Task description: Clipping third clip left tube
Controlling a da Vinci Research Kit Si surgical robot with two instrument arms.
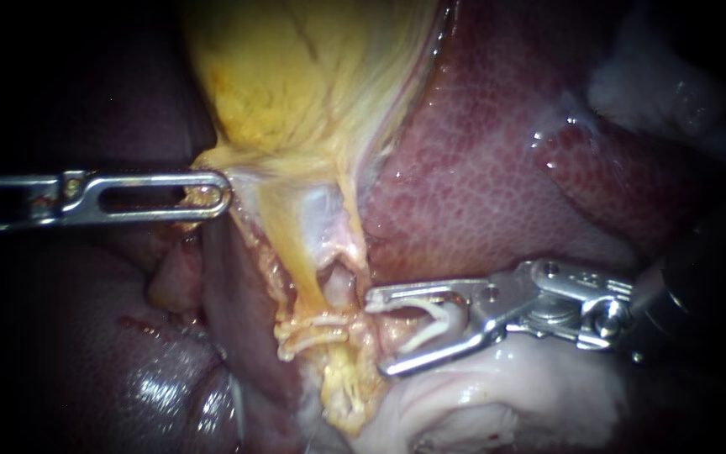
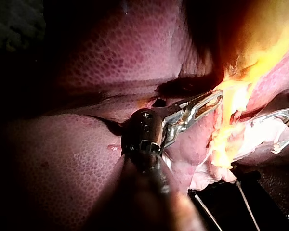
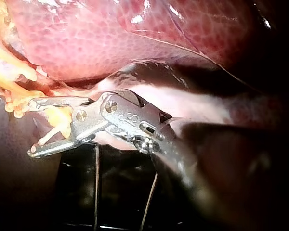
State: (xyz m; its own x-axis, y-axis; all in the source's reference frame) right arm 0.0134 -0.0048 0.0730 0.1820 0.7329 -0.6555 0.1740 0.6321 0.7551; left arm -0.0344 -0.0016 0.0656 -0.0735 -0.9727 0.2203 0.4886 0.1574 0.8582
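The yellow gallbladder (image 1: 296, 76) hangs from the top, over the red liver (image 1: 481, 168). My left instrument (image 1: 212, 195) comes in level from the left, its slotted jaws shut on the gallbladder's lower edge; the left wrist view shows the same hold (image 2: 214, 98). Below runs a yellow tube (image 1: 300, 269) with two white clips (image 1: 313, 329) across it. My right instrument (image 1: 382, 332) lies just right of those clips. Its jaws stand wide apart, holding a white clip (image 1: 430, 324) from both sides, tips short of the tube. The right wrist view (image 3: 32, 126) shows this too.
Pale white tissue (image 1: 481, 395) lies under the right instrument. A second thin strand (image 1: 353, 223) runs beside the tube. Dark liver (image 1: 128, 361) fills the lower left. A black base with thin wires (image 3: 115, 192) shows beneath the organ in the wrist views.
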